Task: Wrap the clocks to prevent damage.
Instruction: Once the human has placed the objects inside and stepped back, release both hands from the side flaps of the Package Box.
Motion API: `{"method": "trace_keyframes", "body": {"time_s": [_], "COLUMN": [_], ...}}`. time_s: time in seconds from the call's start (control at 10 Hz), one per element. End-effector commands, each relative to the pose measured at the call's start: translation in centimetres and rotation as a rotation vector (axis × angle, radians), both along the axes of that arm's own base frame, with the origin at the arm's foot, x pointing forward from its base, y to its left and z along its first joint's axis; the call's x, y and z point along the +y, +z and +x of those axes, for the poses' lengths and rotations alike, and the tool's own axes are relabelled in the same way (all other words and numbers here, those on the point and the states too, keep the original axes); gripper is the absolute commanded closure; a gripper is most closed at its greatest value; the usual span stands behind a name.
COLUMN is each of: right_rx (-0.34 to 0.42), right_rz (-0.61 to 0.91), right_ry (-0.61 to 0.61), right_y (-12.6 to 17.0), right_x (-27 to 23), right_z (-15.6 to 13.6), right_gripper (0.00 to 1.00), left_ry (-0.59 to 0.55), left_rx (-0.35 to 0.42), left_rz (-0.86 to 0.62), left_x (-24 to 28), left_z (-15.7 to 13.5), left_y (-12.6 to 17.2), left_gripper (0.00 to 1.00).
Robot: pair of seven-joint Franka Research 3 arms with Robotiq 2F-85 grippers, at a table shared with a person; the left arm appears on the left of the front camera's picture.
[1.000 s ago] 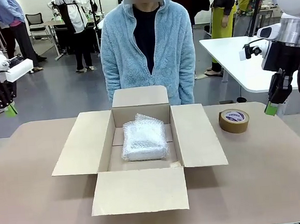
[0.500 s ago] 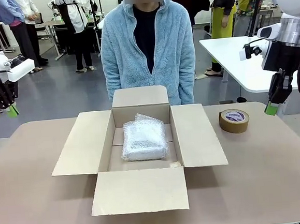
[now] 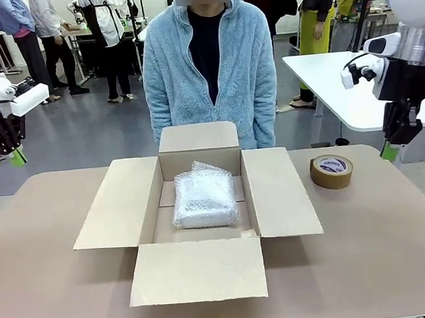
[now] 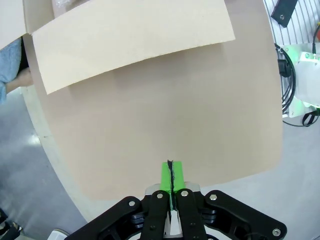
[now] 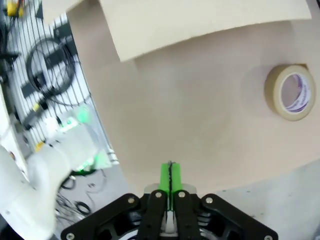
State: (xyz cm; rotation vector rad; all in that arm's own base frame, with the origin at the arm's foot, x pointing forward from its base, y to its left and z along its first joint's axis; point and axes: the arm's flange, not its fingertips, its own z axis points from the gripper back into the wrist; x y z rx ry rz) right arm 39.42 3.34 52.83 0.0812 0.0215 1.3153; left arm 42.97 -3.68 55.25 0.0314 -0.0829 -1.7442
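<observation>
The clocks [image 3: 204,198] show as one whitish bubble-wrap bundle lying inside the open brown cardboard box [image 3: 278,194] at the middle of the table. My left gripper [image 3: 17,155] hangs shut at the far left, above the table's edge and well away from the box; its green pads [image 4: 170,175] press together with nothing between them. At the far right, my right gripper [image 3: 388,151] is raised and shut, past the tape roll [image 3: 331,171]; its pads [image 5: 169,176] also meet on nothing.
A person in a light blue fleece [image 3: 209,63] stands behind the box with both arms down. The tape roll [image 5: 290,92] lies flat on the tan table [image 3: 382,256] right of the box. The box flaps spread out on all sides. A white table [image 3: 332,83] stands behind right.
My right arm has shifted slightly right. The left arm, box and bundle stay put. People in the background have walked.
</observation>
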Motion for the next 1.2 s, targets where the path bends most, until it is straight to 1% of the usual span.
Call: {"method": "trace_keyframes", "body": {"time_s": [0.0, 0.1, 0.2, 0.4, 0.5, 0.6, 0.7, 0.8, 0.9, 1.0, 1.1], "right_rx": [-0.052, -0.039, -0.021, -0.021, -0.035, -0.107, -0.162, -0.2, -0.242, -0.283, -0.323], "right_rz": [-0.011, 0.094, -0.013, -0.013, 0.0, 0.24, 0.407, 0.548, 0.673, 0.767, 0.836], "right_ry": [0.163, 0.221, 0.082, 0.082, 0.139, 0.254, 0.293, 0.297, 0.302, 0.31, 0.3], "right_y": [-1.8, -2.3, -0.4, -0.4, -0.9, -2.1, -4.0, -5.3, -6.5, -7.3, -8.1], "right_x": [-1.6, -1.7, -0.4, -0.4, -0.8, -2.5, -4.3, -5.9, -7.5, -8.7, -9.9], "right_z": [0.9, 1.3, 0.4, 0.4, 0.9, 0.7, 0.7, 0.5, 0.0, -0.5, -1.1], "right_gripper": [0.99, 0.99, 0.99, 0.99, 0.99, 0.99, 0.99, 0.99, 0.99, 0.99, 0.99], "left_ry": [-0.012, -0.012, -0.012, -0.012, 0.0, 0.015, 0.025, 0.034, 0.033, 0.048, 0.085], "left_rx": [-0.003, -0.003, -0.003, -0.003, 0.0, 0.028, 0.085, 0.124, 0.134, 0.119, 0.071], "left_rz": [0.014, 0.014, 0.014, 0.014, 0.0, -0.154, -0.323, -0.451, -0.567, -0.676, -0.788], "left_x": [0.2, 0.2, 0.2, 0.2, 0.0, 1.8, 3.9, 5.5, 6.9, 8.5, 10.4], "left_z": [-0.1, -0.1, -0.1, -0.1, 0.0, 1.0, 1.7, 1.9, 1.9, 1.7, 1.3], "left_y": [0.2, 0.2, 0.2, 0.2, 0.0, -1.1, -3.4, -5.6, -7.4, -8.5, -9.6], "left_gripper": [0.99, 0.99, 0.99, 0.99, 0.99, 0.99, 0.99, 0.99, 0.99, 0.99, 0.99]}}
